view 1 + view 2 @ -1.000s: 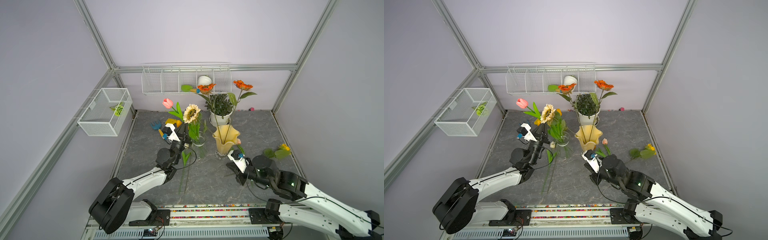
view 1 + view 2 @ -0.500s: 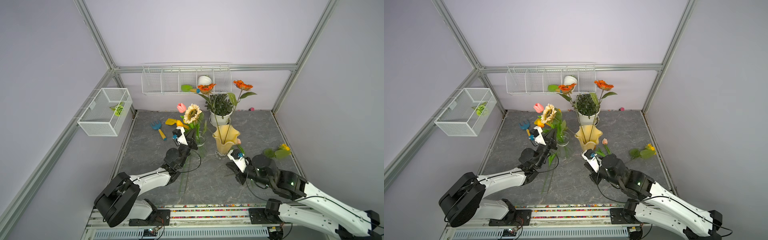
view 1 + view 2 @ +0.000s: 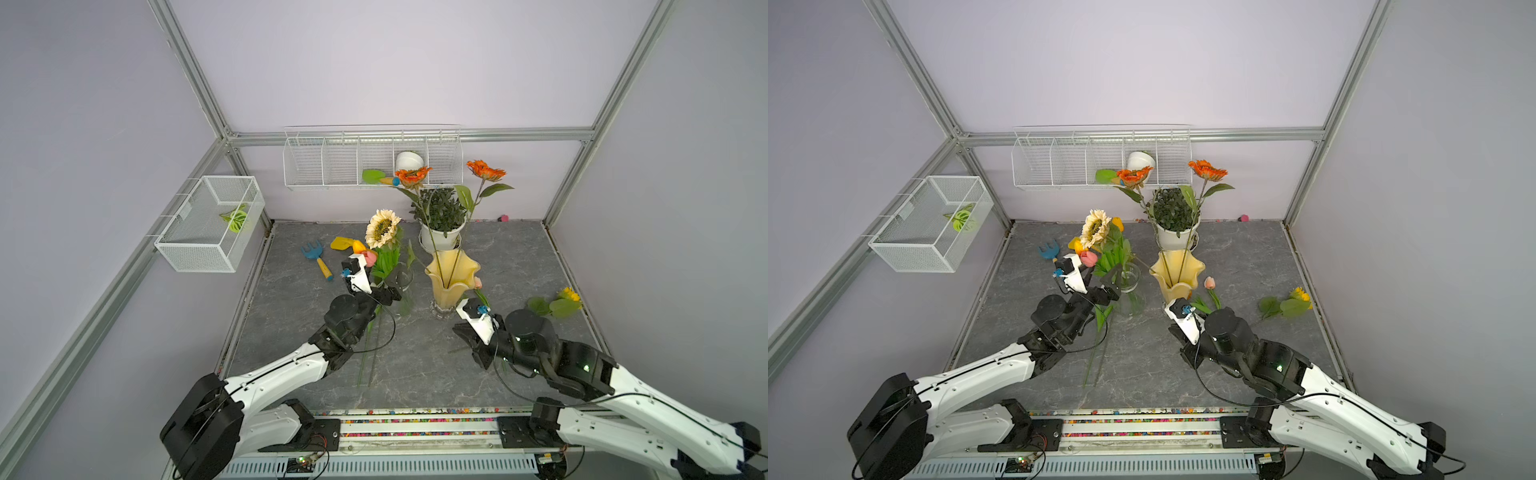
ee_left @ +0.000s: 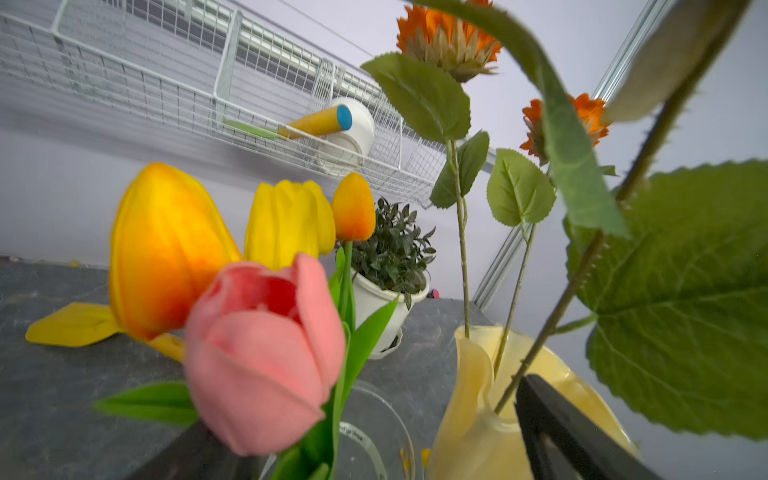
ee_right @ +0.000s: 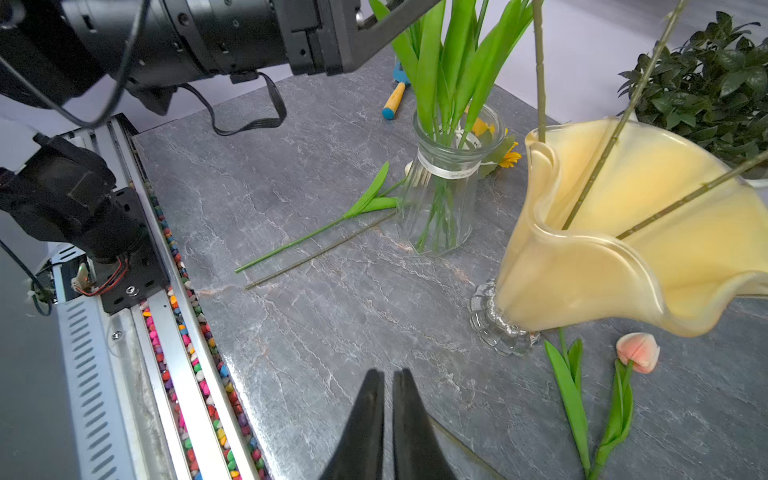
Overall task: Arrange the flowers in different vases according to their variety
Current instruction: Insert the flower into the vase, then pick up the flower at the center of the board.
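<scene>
The clear glass vase (image 5: 440,199) was a ribbed little jar with a white ribbon round its neck. It stood upright on the grey, veined, stone-look table (image 3: 419,374). The tulips in it leaned out to the left, with waxy, glossy buds. The pink tulip (image 4: 262,353) was closest to the left wrist camera, with a fat orange-yellow tulip (image 4: 166,249), a yellow tulip (image 4: 286,224) and a small orange tulip (image 4: 353,208) behind it. The left gripper (image 4: 365,415) sat right at that bunch, black fingers spread wide and pinching nothing.

Just beside it was the yellow vase (image 3: 451,274), milky glass with a wavy flared rim and a knobbly clear foot. It held three thin rough stems. An orange bloom (image 3: 413,176) and a second orange bloom (image 3: 486,170) stood tall, and a cream sunflower (image 3: 382,228) leaned over toward the tulips.

Flat on the table, a pale pink bud (image 5: 638,351) lay by the yellow vase's foot, pointing away from the right arm. Two loose stems (image 5: 316,245) ran from the clear vase toward the front rail. A yellow sunflower (image 3: 569,295) lay well off on the right arm's side. The right gripper (image 5: 386,415) sat well above the table, fingers nearly touching, nothing between them.
</scene>
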Motion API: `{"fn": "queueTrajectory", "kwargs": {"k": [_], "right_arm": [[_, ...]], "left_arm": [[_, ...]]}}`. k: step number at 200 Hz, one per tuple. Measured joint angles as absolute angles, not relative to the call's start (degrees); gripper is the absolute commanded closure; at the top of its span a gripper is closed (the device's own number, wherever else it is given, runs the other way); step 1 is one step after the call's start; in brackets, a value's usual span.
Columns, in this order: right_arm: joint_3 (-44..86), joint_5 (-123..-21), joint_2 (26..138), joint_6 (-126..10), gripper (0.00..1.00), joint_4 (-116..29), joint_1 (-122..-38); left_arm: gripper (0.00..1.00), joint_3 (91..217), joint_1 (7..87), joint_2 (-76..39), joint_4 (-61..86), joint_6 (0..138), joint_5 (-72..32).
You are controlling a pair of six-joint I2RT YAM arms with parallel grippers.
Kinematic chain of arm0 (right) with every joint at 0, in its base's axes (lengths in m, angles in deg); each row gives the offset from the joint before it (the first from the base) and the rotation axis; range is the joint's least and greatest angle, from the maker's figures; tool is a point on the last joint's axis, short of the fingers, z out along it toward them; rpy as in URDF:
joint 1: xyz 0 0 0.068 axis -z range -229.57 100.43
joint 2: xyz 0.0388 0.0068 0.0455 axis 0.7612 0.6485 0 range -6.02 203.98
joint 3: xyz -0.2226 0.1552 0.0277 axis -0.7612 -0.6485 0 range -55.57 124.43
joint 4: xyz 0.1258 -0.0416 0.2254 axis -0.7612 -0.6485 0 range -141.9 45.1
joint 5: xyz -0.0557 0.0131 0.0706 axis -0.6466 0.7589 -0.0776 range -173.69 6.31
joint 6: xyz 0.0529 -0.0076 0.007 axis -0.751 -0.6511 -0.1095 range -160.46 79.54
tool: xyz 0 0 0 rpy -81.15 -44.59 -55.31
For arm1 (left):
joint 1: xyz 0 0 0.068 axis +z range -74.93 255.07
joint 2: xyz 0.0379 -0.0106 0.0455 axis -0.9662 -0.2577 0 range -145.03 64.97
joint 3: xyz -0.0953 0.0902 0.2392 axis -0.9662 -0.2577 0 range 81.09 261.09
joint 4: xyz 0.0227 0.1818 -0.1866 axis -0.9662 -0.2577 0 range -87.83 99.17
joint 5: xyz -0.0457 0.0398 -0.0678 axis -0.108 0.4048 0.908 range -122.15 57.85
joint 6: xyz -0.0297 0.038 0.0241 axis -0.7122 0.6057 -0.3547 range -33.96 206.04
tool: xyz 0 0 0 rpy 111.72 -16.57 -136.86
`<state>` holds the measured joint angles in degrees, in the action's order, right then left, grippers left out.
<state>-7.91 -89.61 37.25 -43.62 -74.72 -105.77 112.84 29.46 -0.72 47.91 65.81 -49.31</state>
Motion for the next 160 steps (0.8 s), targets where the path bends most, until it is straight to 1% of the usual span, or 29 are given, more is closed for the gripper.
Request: {"fn": "queueTrajectory", "kwargs": {"k": [24, 60, 107, 131, 146, 160], "right_arm": [[-7.9, -89.7, 37.2, -43.7, 0.84, -74.7, -105.8], [-7.9, -90.9, 37.4, -44.8, 0.75, -75.9, -105.5], [-7.0, -96.7, 37.9, -48.9, 0.73, -80.1, -102.9], [-6.7, -98.8, 38.0, -52.0, 0.72, -82.4, -97.9], [-6.7, -98.7, 39.0, -53.7, 0.72, -83.6, -92.2], [-7.0, -96.6, 40.9, -54.9, 0.72, -83.8, -85.2]], "left_arm": [[0.0, 113.1, 28.8, 2.2, 40.1, 63.0, -49.2], [0.0, 113.1, 28.1, 6.0, 26.6, 58.2, -49.3], [0.0, 113.1, 27.8, 14.1, 10.0, 53.7, -50.1], [0.0, 113.1, 27.8, 20.3, 2.7, 52.8, -51.0], [0.0, 113.1, 27.8, 24.4, -1.9, 52.2, -51.9], [0.0, 113.4, 27.8, 27.9, -6.2, 51.8, -52.9]]}}
